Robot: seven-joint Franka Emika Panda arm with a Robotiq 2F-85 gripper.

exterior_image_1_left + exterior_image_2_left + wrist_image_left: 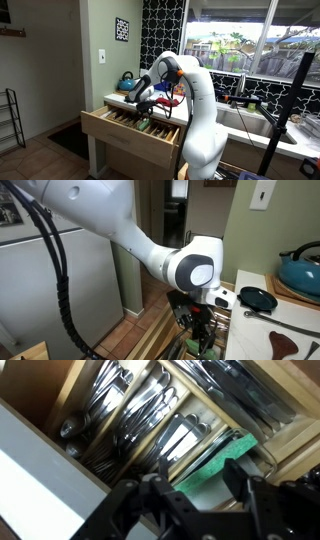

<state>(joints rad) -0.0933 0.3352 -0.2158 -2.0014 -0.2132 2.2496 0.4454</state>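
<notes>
The pale wooden drawer [130,135] looks like bare, smoothly sanded timber with a dull satin face. The light wooden divider tray [78,388] inside it shows the same unpainted grain. The silver metal cutlery [140,415] is polished steel, mirror-bright with sharp white glints. The flat green piece [215,462] beside it is matt and slightly fuzzy; whether it is cloth or foam cannot be told. The black fingers [252,500] look dull and hard, either plastic or coated metal. The white robot arm [100,215] has a smooth, glossy plastic shell. On the pale, matt table [250,330], the teal kettle [303,275] shines like enamel, and the small black pan [258,299] is matt.
</notes>
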